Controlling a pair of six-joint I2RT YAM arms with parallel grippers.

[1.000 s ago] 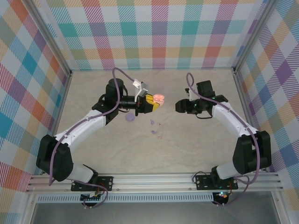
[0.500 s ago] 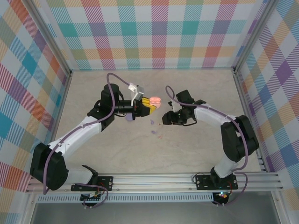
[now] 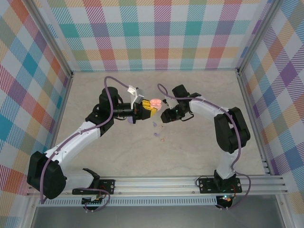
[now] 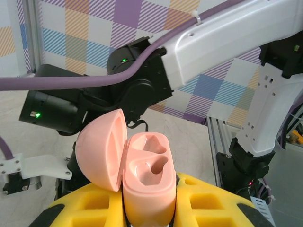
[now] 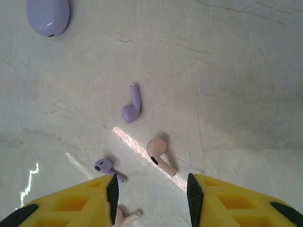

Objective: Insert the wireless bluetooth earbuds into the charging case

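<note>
1. The yellow, blocky left fingers (image 4: 208, 203) are clamped on the base of the salmon-pink plastic charging case (image 4: 149, 184). They hold it up off the worktop with its domed lid (image 4: 102, 149) swung open to one side. Both moulded wells inside are empty.
2. The right fingers (image 5: 71, 205) stand parted with nothing between them, looking down on the pale marbled worktop (image 5: 227, 71), where four buds lie loose.
3. The pale pink-beige stemmed earbud (image 5: 158, 153) lies just ahead of the gap between the right fingers, roughly on its centre line. In the wrist view its rounded head points up-left and its stem runs down-right. Its long axis is therefore diagonal to the line along which the fingers close.
4. A second pink-beige earbud (image 5: 127, 216) lies just beside the inner pad of the finger on that view's left. It is partly cut off by the picture's edge, so its lie is unclear.
5. One small purple earbud (image 5: 131, 106) lies farther ahead, and another purple earbud (image 5: 105, 166) lies near the same left-side finger. A glossy lilac rounded pod (image 5: 47, 16) sits well apart in the far corner.
6. The right arm is plainly the nearer one, since the left is occupied with the case. The pink buds likely belong in the pink case, and a small wrist turn would probably square the fingers across the centred bud's stem.
</note>
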